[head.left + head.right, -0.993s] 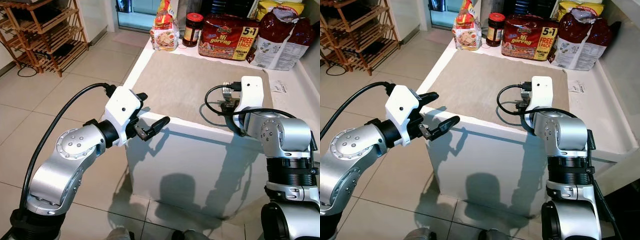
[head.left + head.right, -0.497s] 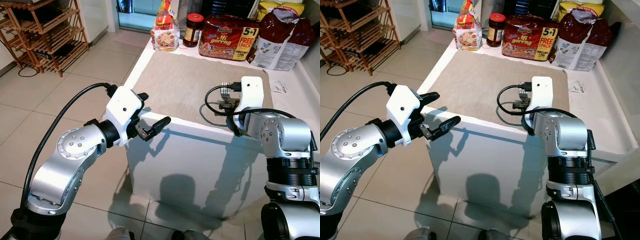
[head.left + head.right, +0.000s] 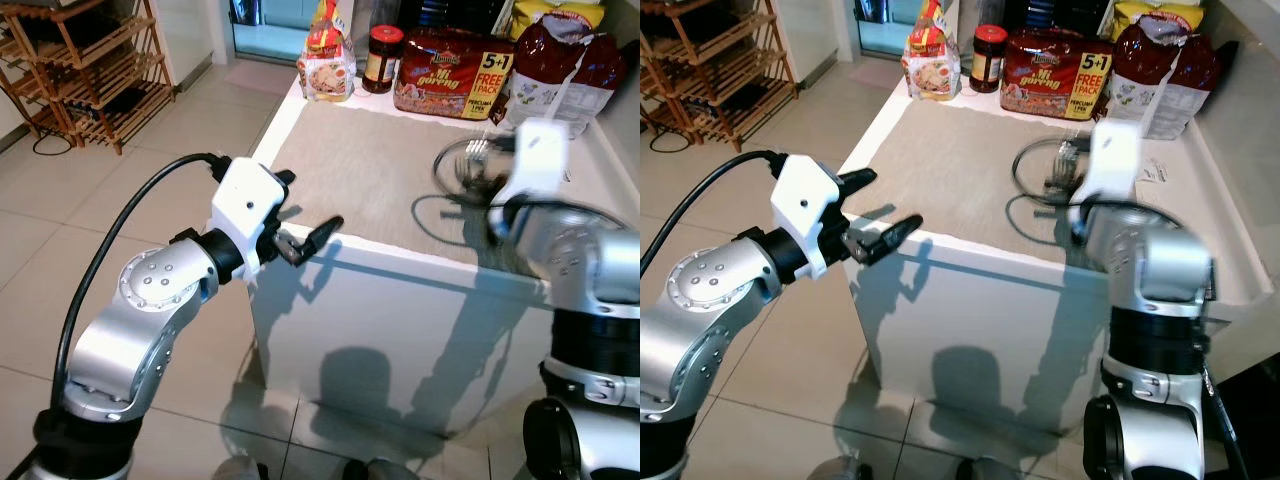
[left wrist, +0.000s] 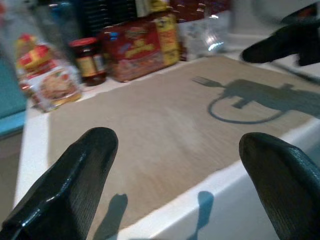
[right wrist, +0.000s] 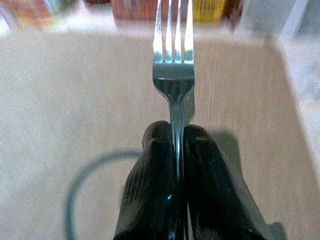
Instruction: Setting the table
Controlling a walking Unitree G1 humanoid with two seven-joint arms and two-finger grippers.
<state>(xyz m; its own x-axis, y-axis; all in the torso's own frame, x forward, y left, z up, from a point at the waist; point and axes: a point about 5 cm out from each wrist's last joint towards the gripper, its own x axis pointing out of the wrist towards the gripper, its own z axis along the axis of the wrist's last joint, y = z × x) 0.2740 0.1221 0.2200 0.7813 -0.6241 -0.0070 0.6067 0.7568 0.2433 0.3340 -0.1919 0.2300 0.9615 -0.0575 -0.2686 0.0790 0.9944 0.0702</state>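
Right hand [image 5: 177,150] clamping fork [image 5: 173,65], tines pointing ahead over placemat [image 5: 60,100], left hand [image 4: 175,150] spread open

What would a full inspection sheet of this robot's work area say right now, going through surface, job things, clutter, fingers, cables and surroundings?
Surface: white counter with a beige placemat laid on it.
Job's things: fork, tines pointing away from the wrist, held above the placemat.
Clutter: snack bag, dark jar, noodle multipack and red bag along the far edge.
Grippers: right gripper fingers shut on the fork; left gripper fingers spread apart at the counter's near left corner, holding nothing.
Cables: black cable looping over the left arm; another at the right wrist.
Surroundings: tiled floor, wooden rack.
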